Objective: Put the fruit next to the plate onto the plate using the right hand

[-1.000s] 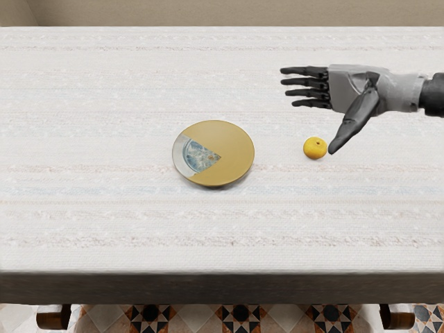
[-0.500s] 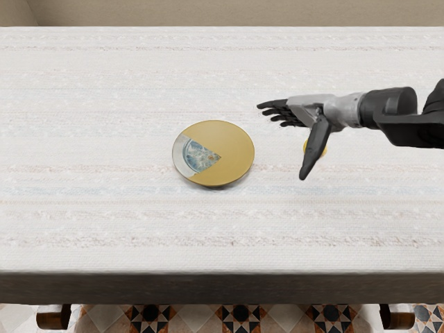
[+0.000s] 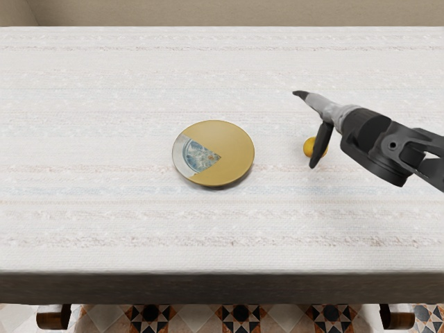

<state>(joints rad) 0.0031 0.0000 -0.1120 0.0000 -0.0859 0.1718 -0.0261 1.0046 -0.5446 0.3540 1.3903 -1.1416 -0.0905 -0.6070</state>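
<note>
- The plate (image 3: pixel 229 163) lies flat near the middle of the table (image 3: pixel 104 208); it is round and mustard-gold, with a blue-grey patterned wedge (image 3: pixel 196 156) on its 9 o'clock side
- The fruit (image 3: pixel 309 145), small, round and orange-yellow, sits on the cloth at 3 o'clock of the plate, with a strip of bare cloth between it and the plate's rim; it is on the table, not on the plate
- Only the 9 o'clock part of the fruit shows, since the thumb (image 3: pixel 319 142) covers the rest
- The right hand (image 3: pixel 322 109) is seen edge-on, just at 12 o'clock of the fruit in the picture
- Its fingers (image 3: pixel 302 95) are stretched out straight and lie flat together, pointing toward 10 o'clock
- The thumb hangs apart from them toward 6 o'clock and crosses in front of the fruit
- The hand is spread and grasps nothing; this view does not show whether the thumb touches the fruit
- The dark forearm (image 3: pixel 388 142) runs from the wrist toward 4 o'clock and leaves the picture at the right edge
- The tablecloth is pale, with faint stripes running from 9 to 3 o'clock
- Below the table's front edge at 6 o'clock, patterned floor tiles (image 3: pixel 239 319) show
</note>
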